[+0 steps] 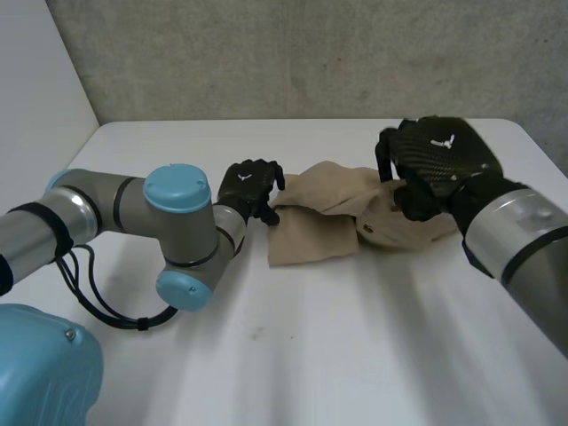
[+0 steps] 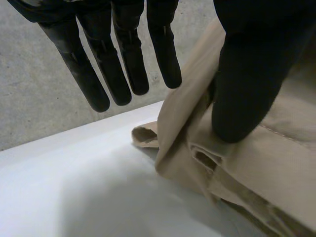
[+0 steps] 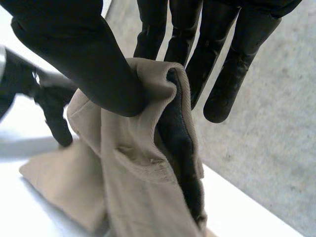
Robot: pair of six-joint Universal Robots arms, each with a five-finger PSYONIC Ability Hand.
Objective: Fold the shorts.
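1. Tan fabric shorts [image 1: 319,226] sit on the white bench [image 1: 355,346], towards its far side. Their long axis runs side to side between our two hands. The left part lies as a flat panel and the right part is bunched and lifted.
2. Right hand [image 1: 435,164] is at the right end of the shorts. In its wrist view the thumb [image 3: 89,64] presses a thick seamed edge against the fingers [image 3: 180,34]. We read that edge as the waistband. So this hand is clamped on the cloth, with that end held up off the bench and a dark inner lining [image 3: 185,148] showing.
3. Left hand [image 1: 250,188] is at the left edge of the shorts. In its wrist view the fingers [image 2: 123,64] are straight and clear of the cloth, and the thumb [image 2: 247,89] is set down on a fold. That is no grip: the hand is spread, and the thumb is at most pinning.
4. Key relation: the shorts run from the right hand straight across to the left hand, along the long axis. Only the right hand has a real hold, so we judge it best placed to carry its end over towards the left. The left hand is nearer the flat panel and suits the anchor role.
5. Our judgement: the fold has not begun yet, and the layers look uneven.
6. Risks: the pinch may hold only some of the layers, so the rest trail behind. The thumb pin on the left may also slip if the cloth gets dragged.
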